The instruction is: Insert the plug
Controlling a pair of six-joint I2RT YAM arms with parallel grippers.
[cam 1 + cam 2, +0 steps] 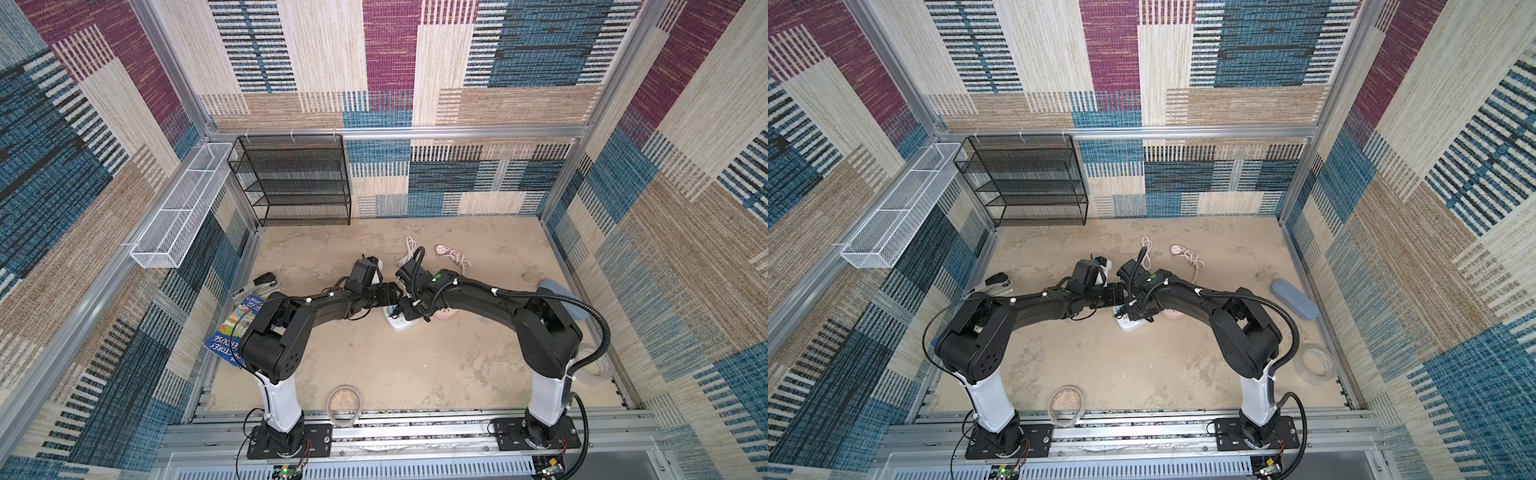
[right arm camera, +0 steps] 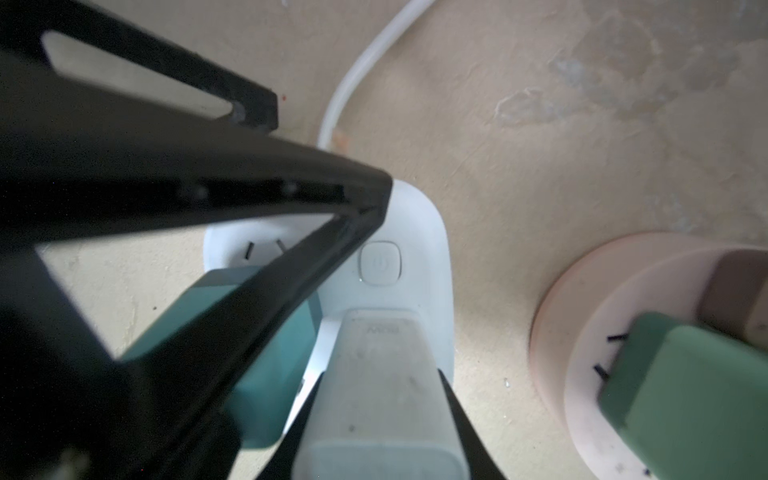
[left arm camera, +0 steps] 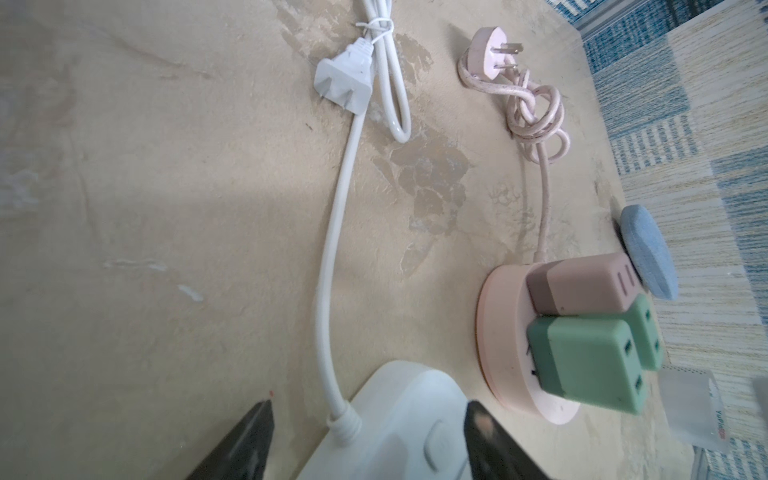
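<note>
Right wrist, R hand (image 2: 380, 374) gripping white plug (image 2: 378, 411), at pwr strip (image 2: 419, 224)

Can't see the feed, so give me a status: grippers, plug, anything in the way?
Left gripper open astride strip. Right gripper shut on white plug, at strip, seating unclear. Teal plug crowds it.

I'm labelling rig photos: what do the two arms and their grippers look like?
The left arm and right arm are black with white lower links on black base plates. A ribbed black hose follows the right arm, which bears a green dot. Gripper fingers are black.
</note>
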